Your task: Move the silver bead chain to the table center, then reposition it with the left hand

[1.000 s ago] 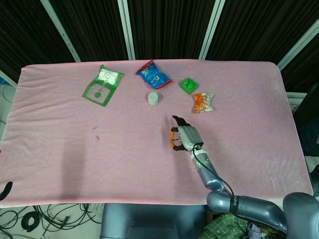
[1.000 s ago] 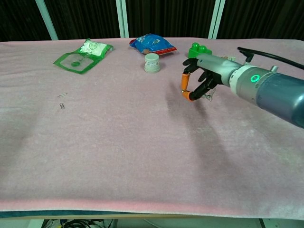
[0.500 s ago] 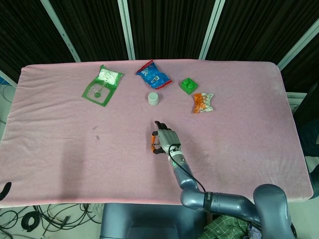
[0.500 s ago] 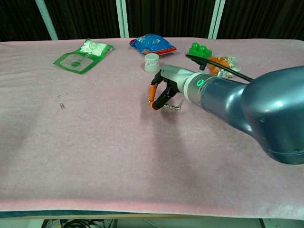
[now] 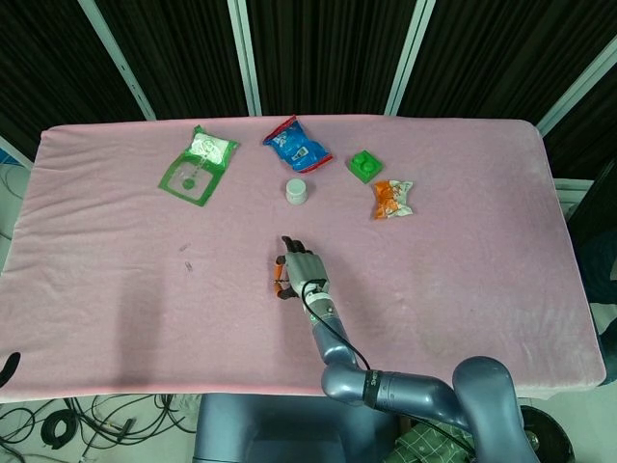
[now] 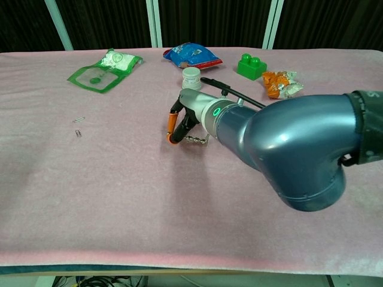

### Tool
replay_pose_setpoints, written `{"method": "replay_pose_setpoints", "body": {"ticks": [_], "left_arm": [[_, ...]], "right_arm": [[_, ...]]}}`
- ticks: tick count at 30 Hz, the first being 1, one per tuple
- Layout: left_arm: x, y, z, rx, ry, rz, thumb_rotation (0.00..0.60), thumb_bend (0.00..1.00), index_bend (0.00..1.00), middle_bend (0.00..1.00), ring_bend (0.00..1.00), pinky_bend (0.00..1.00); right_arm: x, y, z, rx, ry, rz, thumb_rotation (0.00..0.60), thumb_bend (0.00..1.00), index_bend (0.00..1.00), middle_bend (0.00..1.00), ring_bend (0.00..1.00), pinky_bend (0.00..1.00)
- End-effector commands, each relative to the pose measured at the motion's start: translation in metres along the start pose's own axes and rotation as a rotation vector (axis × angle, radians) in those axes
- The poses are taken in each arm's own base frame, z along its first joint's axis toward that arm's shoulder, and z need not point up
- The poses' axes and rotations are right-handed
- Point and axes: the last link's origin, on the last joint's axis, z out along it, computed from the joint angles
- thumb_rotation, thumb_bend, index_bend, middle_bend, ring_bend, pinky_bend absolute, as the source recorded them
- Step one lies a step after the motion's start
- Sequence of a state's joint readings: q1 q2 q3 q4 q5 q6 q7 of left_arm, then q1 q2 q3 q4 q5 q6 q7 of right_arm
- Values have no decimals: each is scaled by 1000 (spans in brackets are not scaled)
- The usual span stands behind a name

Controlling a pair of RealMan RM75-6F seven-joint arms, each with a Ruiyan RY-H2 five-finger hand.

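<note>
Fingers: on my right hand they are curled in, the orange-tipped fingers pinching one end of the silver bead chain
Chain: I see it in the chest view trailing from the fingertips toward the robot's right, low over the pink cloth near the middle of the bench; whether it touches the cloth I cannot tell; in the head view it is too small to make out under the hand
Right arm: my grey forearm fills the right side of the chest view, a green light on the wrist
Left hand: only a dark tip shows at the left edge of the head view, so I cannot tell how its fingers lie
Near the hand: a small white jar just behind it
Far edge: a blue snack bag, a green block, an orange wrapped snack, a green packet
Left side: small metal bits lying well apart from the hand
</note>
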State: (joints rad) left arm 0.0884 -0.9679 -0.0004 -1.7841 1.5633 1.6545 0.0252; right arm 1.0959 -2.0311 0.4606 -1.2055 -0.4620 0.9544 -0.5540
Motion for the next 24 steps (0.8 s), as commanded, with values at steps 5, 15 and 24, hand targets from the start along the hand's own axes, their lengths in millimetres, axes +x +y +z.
{"method": "replay_pose_setpoints", "body": {"ticks": [5, 15, 24], "left_arm": [[-1, 1, 1, -3, -7, 1, 600, 291, 111, 51, 0, 0], [1, -1, 0, 1, -1, -5, 600, 291, 111, 51, 0, 0], [1, -1, 0, -1, 2, -6, 600, 291, 111, 51, 0, 0]], "right_arm": [[-8, -15, 3, 29, -11, 18, 600, 357, 678, 0, 26, 179], [-21, -26, 7, 30, -22, 9, 600, 343, 677, 0, 26, 178], [-26, -22, 8, 49, -77, 17, 600, 188, 312, 0, 10, 178]]}}
